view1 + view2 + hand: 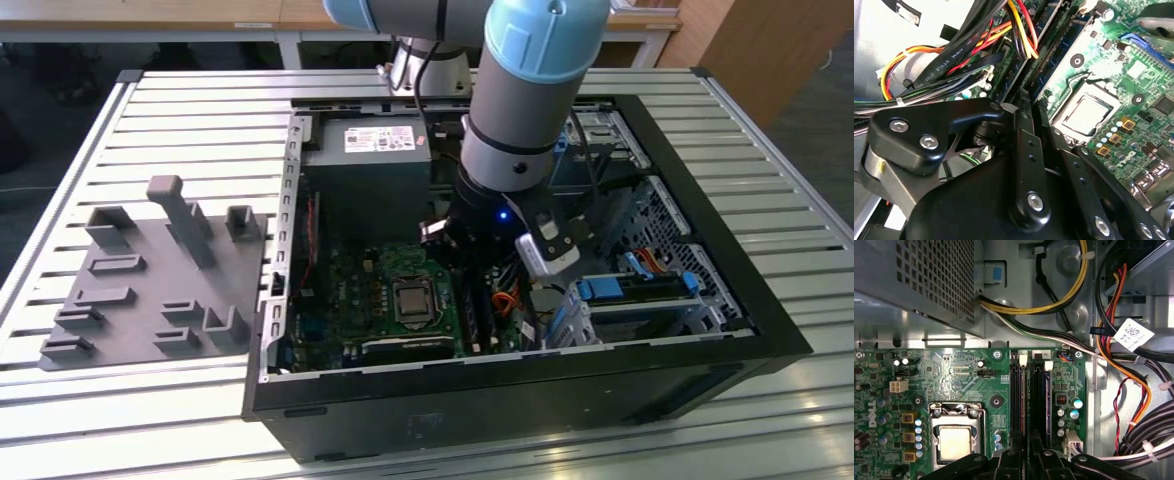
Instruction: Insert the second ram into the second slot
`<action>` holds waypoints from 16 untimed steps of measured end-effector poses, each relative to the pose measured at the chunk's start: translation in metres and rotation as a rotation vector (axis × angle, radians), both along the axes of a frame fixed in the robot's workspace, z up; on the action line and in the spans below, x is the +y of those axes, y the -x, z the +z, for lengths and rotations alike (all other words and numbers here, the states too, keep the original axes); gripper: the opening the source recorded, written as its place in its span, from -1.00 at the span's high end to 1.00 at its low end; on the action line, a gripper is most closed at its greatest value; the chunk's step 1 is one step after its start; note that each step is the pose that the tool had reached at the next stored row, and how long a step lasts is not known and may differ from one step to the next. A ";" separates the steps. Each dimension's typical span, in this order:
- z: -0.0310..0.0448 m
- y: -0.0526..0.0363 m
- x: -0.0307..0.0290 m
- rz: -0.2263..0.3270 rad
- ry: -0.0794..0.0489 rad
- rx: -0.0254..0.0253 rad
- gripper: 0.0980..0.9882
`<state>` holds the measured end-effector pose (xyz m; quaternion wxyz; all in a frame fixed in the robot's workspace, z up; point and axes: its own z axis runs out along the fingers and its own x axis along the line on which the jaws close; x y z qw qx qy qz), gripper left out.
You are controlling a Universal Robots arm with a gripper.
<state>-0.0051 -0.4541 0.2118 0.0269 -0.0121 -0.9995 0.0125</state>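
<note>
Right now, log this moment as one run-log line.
arm: inside open black computer case | gripper: above green motherboard's memory slots | fingers: close together

Little legible print, perhaps blurred.

Second ram [1046,400] upright, seated in second slot [1040,399].

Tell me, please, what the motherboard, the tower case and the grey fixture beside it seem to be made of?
Motherboard: green laminate circuit board, glossy, with printed traces and soldered parts. Case: likely painted black sheet metal, with bare perforated grey steel inside. Fixture: matte grey, probably plastic, perhaps printed; the look leaves it open.
</note>
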 end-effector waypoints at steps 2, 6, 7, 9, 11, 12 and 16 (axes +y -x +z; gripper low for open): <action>0.0031 0.0000 0.0000 0.000 0.000 0.0005 0.74; 0.0103 0.0000 0.0000 0.000 0.000 0.0019 0.74; 0.0119 0.0000 0.0000 0.000 0.000 0.0029 0.74; 0.0145 0.0000 0.0000 0.000 0.000 0.0046 0.74; 0.0164 -0.0001 0.0000 0.000 0.000 0.0061 0.74; 0.0168 -0.0001 0.0000 0.000 0.000 0.0067 0.74; 0.0168 -0.0001 0.0001 0.000 0.001 0.0071 0.94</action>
